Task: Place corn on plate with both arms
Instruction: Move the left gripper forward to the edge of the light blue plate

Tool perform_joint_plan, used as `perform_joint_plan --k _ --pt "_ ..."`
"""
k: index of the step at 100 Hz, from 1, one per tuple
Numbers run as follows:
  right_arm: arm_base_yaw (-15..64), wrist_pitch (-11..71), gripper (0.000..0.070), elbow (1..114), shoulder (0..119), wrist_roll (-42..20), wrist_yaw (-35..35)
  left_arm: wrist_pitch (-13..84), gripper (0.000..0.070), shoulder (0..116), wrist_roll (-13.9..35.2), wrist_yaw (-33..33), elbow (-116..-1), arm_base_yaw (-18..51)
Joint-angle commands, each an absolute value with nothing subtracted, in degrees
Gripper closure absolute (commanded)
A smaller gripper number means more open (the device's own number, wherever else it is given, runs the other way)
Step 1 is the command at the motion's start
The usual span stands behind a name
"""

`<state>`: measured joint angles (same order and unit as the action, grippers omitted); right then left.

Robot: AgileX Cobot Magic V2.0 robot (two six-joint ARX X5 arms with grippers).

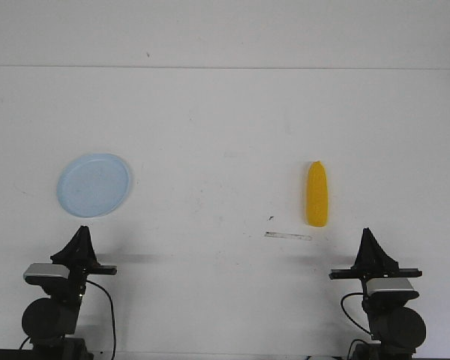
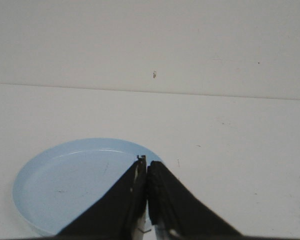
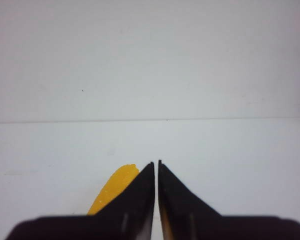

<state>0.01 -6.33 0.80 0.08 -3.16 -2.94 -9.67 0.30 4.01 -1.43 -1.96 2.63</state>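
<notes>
The yellow corn (image 1: 317, 193) lies on the white table at the right, its tapered end pointing away from me. The pale blue plate (image 1: 94, 184) sits on the table at the left, with nothing on it. My left gripper (image 1: 81, 238) is shut and empty, just short of the plate's near edge. My right gripper (image 1: 371, 241) is shut and empty, near and to the right of the corn. The left wrist view shows the plate (image 2: 70, 185) behind the shut gripper (image 2: 146, 165). The right wrist view shows the corn (image 3: 115, 189) partly hidden behind the shut gripper (image 3: 156, 166).
A thin pale strip (image 1: 288, 236) and a small dark speck (image 1: 270, 218) lie on the table to the left of the corn's near end. The table's far edge meets a white wall (image 1: 225, 34).
</notes>
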Motion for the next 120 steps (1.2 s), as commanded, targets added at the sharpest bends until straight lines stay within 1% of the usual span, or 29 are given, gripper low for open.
perform_joint_plan --k 1,29,41,45,54,58,71,88,110,114,120 --pt "0.03 -7.03 0.0688 0.73 0.08 -2.87 -2.98 -10.37 0.0699 0.19 4.14 -1.52 -0.78 2.63" --pt "0.03 -7.03 0.0688 0.73 0.08 -2.85 -2.98 -11.44 0.0699 0.19 4.21 -1.54 -0.78 2.59" --pt "0.03 -7.03 0.0688 0.73 0.08 -2.87 -2.98 -15.31 0.0699 0.19 4.27 -1.58 -0.89 2.59" --pt "0.03 -7.03 0.0689 0.73 0.08 -2.87 -2.98 -17.06 0.0699 0.21 5.41 -1.58 -1.21 2.59" --pt "0.03 -7.03 0.0688 0.73 0.08 -2.85 -2.98 -19.40 0.0699 0.47 11.07 -1.58 -3.33 2.59" --pt "0.03 -7.03 0.0688 0.73 0.08 -2.87 -2.96 -19.33 0.0699 0.75 12.67 -1.58 -4.71 2.59" --pt "0.03 -7.03 0.0689 0.73 0.08 -2.85 -2.98 -19.11 0.0699 3.33 13.06 -1.56 -9.93 2.59" --pt "0.03 -7.03 0.0689 0.73 0.08 -2.85 -2.98 -17.43 0.0699 11.70 12.49 -1.56 -18.48 2.59" --pt "0.03 -7.03 0.0688 0.73 0.08 -2.85 -2.98 -10.59 0.0699 29.10 12.38 -1.56 -33.10 2.59" --pt "0.03 -7.03 0.0688 0.73 0.08 -2.85 -2.98 -9.54 0.0699 32.71 11.68 -1.56 -35.57 2.59" --pt "0.03 -7.03 0.0688 0.73 0.05 -2.87 -2.98 -7.79 0.0699 38.28 9.30 -1.56 -39.09 2.59"
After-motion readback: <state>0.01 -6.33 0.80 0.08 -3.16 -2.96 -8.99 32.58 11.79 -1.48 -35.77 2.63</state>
